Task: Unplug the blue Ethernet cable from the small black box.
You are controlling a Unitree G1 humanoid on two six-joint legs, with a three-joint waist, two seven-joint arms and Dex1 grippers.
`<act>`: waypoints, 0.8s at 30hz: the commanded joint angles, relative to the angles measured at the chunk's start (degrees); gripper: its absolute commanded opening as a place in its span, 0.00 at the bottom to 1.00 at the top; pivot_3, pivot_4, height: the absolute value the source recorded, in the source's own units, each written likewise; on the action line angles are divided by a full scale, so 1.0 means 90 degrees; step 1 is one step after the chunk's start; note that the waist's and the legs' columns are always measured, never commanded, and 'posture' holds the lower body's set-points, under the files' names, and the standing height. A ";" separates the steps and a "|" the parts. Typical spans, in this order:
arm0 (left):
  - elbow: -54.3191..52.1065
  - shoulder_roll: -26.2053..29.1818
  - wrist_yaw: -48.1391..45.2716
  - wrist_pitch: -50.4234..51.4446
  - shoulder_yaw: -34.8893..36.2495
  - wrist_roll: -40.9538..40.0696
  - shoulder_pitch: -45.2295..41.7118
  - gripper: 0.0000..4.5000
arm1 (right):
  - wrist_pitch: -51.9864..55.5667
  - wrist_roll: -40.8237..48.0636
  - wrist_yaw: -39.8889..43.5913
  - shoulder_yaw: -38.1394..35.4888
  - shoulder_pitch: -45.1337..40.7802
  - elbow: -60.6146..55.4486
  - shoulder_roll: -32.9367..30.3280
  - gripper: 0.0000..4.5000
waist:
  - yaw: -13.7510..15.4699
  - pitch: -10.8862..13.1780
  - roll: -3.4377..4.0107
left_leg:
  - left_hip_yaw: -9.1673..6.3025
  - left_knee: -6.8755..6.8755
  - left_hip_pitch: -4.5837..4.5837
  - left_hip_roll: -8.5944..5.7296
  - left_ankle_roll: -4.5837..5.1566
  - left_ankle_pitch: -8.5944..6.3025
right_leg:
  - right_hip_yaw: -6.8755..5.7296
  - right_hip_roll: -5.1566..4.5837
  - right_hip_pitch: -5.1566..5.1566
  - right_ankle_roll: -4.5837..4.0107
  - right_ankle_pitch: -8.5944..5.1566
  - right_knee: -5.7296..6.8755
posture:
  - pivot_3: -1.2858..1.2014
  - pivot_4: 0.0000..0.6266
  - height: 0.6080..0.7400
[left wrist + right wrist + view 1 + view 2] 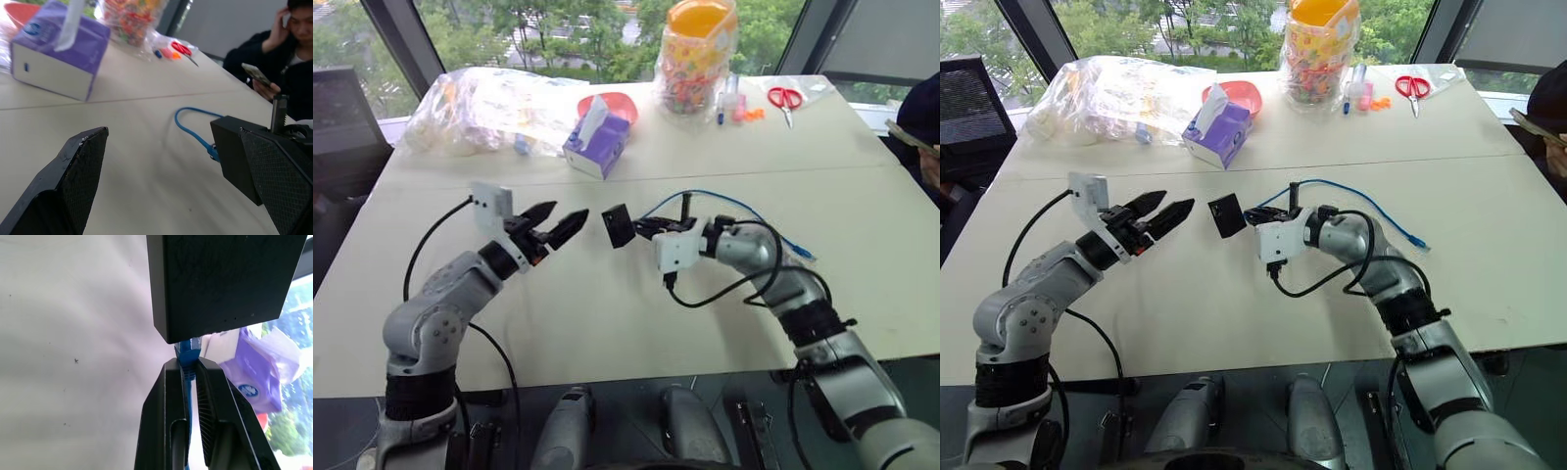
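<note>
From the head views, we are seeing the right gripper holding the small black box up off the white table by the blue Ethernet cable plugged into it, with the cable trailing back over the tabletop to its free plug near the right edge. The left gripper is hanging just beside the box with its fingers spread apart and nothing between them. We are judging that the step in hand is the bracing one: the cable end is pinched, the box is hanging from it, and the plug is still seated. The purple tissue box and the red scissors are lying well apart from the work.

In the left wrist view, we are looking between the spread fingers at the box, which is sitting close to one finger but is not yet between both. The cable is entering the box's far side there. A person is sitting beyond the table, looking at a phone.

In the right wrist view, we are finding what the others hide: the two fingers are clamped together on the cable right at its plug, just under the box's edge. We are judging that the next move calls for the left gripper to close on the box so the two arms can pull apart, straight along the plug.
</note>
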 commanded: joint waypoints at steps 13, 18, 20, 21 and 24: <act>-0.0209 0.0276 -0.0658 0.0218 -0.0263 -0.0152 -0.0327 1.00 | 0.0985 -0.1583 -0.1329 0.0354 -0.0089 -0.0857 0.0128 0.01 | 0.0016 0.0000 -0.0004 | -0.0002 0.0004 0.0001 0.0000 0.0000 0.0001 | -0.0001 -0.0001 0.0006 -0.0003 -0.0002 -0.0003 | 0.52 0.24 0.90; -0.0166 0.0184 -0.0684 0.0249 -0.0349 -0.0176 -0.0401 1.00 | 0.1043 -0.1644 -0.1397 0.0462 -0.0015 -0.0960 0.0150 0.01 | 0.0016 0.0001 -0.0004 | -0.0002 0.0004 0.0001 0.0000 0.0000 0.0001 | -0.0001 -0.0001 0.0009 -0.0003 -0.0001 -0.0008 | 0.52 0.24 0.90; -0.0114 0.0135 -0.0690 0.0218 -0.0389 -0.0144 -0.0451 1.00 | 0.1052 -0.1640 -0.1390 0.0497 0.0025 -0.1008 0.0155 0.01 | 0.0015 0.0001 -0.0004 | -0.0002 0.0004 0.0001 0.0000 0.0000 0.0001 | -0.0001 -0.0001 0.0009 -0.0003 -0.0001 -0.0008 | 0.52 0.24 0.90; -0.0062 0.0101 -0.0687 0.0198 -0.0408 -0.0121 -0.0500 1.00 | 0.1065 -0.1631 -0.1377 0.0512 0.0047 -0.1038 0.0158 0.01 | 0.0015 0.0001 -0.0004 | -0.0002 0.0004 0.0001 0.0000 0.0000 0.0001 | -0.0001 -0.0001 0.0009 -0.0003 -0.0001 -0.0008 | 0.52 0.24 0.90; 0.0087 0.0059 -0.0714 0.0037 -0.0560 0.0176 -0.0628 0.94 | 0.1108 -0.1609 -0.1354 0.0536 0.0080 -0.1123 0.0153 0.00 | 0.0016 0.0001 -0.0005 | -0.0002 0.0004 0.0001 0.0000 0.0000 0.0001 | -0.0001 -0.0001 0.0010 -0.0002 -0.0001 -0.0008 | 0.52 0.24 0.90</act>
